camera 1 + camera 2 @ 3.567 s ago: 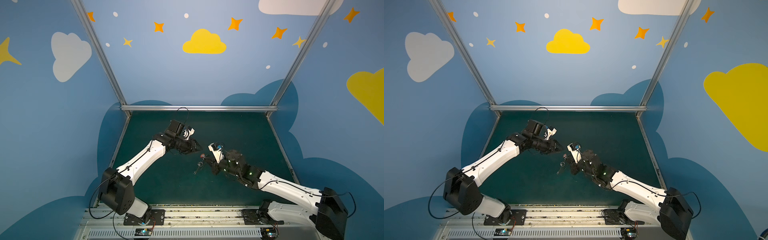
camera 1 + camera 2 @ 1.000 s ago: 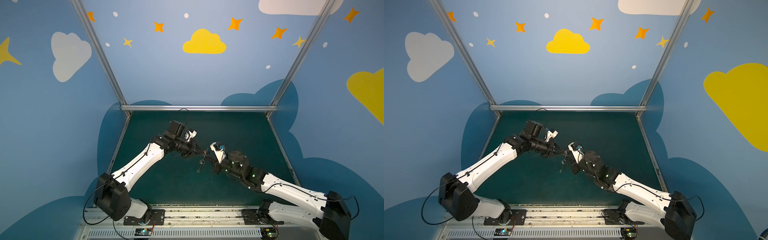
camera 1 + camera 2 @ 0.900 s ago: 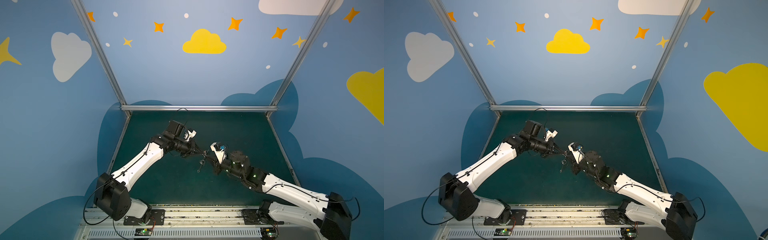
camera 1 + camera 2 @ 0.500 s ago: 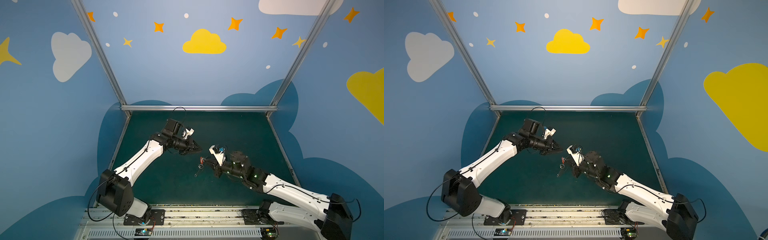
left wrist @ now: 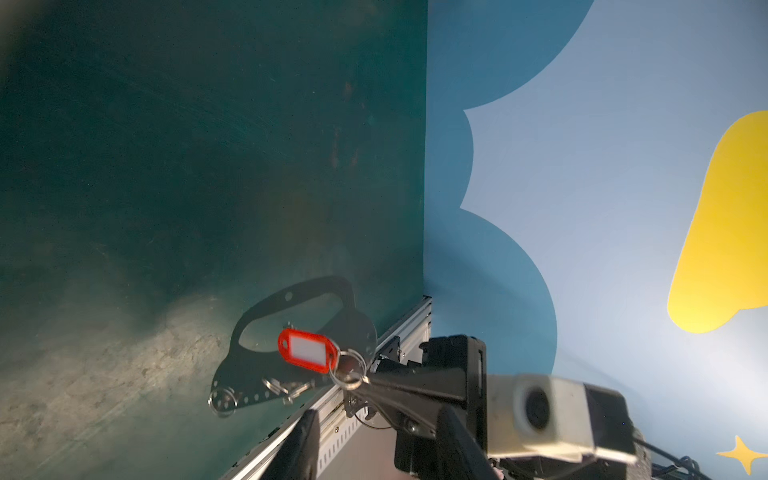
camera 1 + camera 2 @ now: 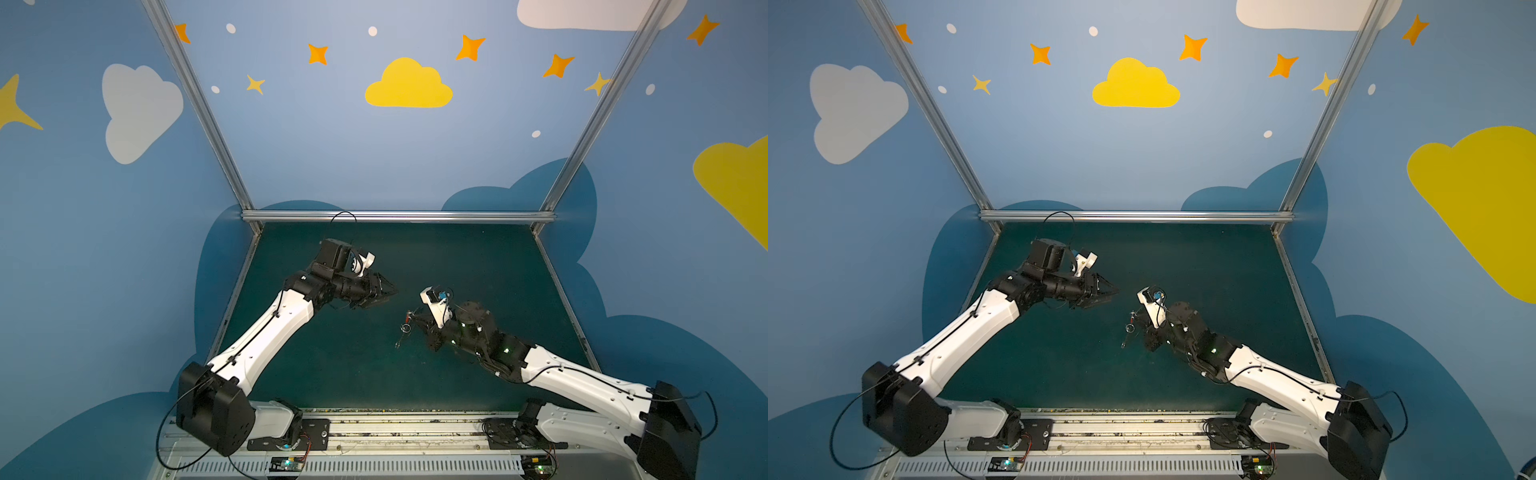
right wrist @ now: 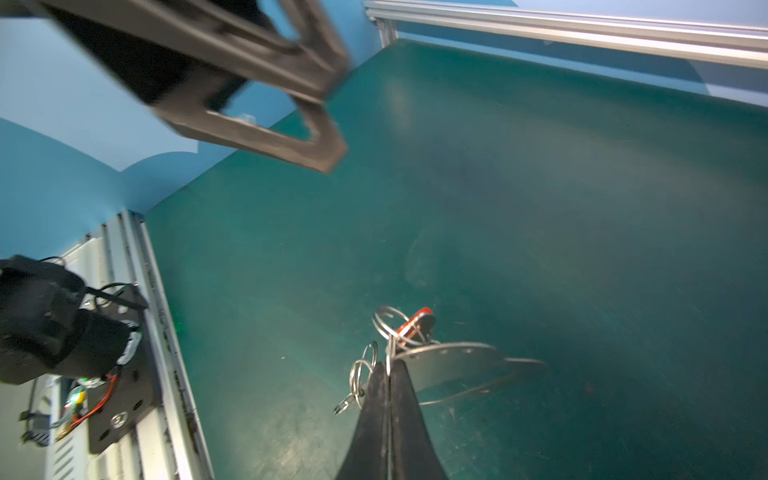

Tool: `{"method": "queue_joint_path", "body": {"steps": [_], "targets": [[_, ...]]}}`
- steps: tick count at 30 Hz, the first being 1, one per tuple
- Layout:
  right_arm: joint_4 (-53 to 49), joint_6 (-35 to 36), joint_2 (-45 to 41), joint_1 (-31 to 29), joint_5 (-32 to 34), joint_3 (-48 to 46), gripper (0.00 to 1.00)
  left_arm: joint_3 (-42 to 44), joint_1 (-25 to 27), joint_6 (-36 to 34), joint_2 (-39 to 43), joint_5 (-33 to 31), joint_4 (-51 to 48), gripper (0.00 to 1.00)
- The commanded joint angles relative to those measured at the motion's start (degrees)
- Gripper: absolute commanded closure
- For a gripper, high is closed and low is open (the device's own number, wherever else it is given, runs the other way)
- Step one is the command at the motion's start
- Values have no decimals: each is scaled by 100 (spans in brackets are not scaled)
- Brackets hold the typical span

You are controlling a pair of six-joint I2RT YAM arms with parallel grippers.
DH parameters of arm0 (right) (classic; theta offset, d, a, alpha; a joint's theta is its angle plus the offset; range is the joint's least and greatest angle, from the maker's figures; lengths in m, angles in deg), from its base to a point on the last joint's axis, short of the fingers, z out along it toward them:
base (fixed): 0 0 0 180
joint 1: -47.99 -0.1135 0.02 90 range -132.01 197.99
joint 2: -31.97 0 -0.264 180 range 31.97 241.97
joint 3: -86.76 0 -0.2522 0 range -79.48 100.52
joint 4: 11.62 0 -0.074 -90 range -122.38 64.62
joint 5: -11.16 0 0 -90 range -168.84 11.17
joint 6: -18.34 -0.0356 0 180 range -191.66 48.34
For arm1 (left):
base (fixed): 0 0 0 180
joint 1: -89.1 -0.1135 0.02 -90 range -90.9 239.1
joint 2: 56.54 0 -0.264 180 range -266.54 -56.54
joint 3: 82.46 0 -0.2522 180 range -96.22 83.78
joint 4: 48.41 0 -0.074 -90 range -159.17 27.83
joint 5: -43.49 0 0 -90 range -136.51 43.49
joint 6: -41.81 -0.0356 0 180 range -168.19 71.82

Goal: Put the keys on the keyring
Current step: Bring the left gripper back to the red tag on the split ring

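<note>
Two end effectors: left end effector [image 6: 388,296] part-open, empty; right end effector [image 7: 388,368] pinched on keyring [image 5: 345,376].
Risk: thin wire may slip free.
Cause: narrow pinch; keys [image 5: 307,349] could swing.

The white-and-black left arm [image 6: 270,332] angles up from its base and in toward the middle, forearm roughly level. Its black two-finger left end effector [image 6: 390,296] hangs in the air with the fingers spread apart. The matching right arm [image 6: 582,382] stretches in low from the other side. Its right end effector [image 7: 389,370] is pinched tight on a thin silver wire keyring [image 5: 351,371]. The two tips are near each other but not touching.
</note>
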Motion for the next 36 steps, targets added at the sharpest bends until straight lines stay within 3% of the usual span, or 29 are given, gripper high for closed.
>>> {"method": "queue_joint_path", "body": {"steps": [1,6,23,32,36], "targets": [[198,-72,76,8,407,26,100,378,96,643,122,-241,418,52],[320,38,234,-5,482,78,100,575,298,1026,-32,-276,862,51],[692,130,462,-68,480,78,100,483,602,1344,-696,-243,1277,50],[768,200,448,-119,409,61,100,478,608,1393,-794,-267,1283,61],[790,221,422,-142,382,34,100,474,599,1393,-838,-256,1279,71]]}}
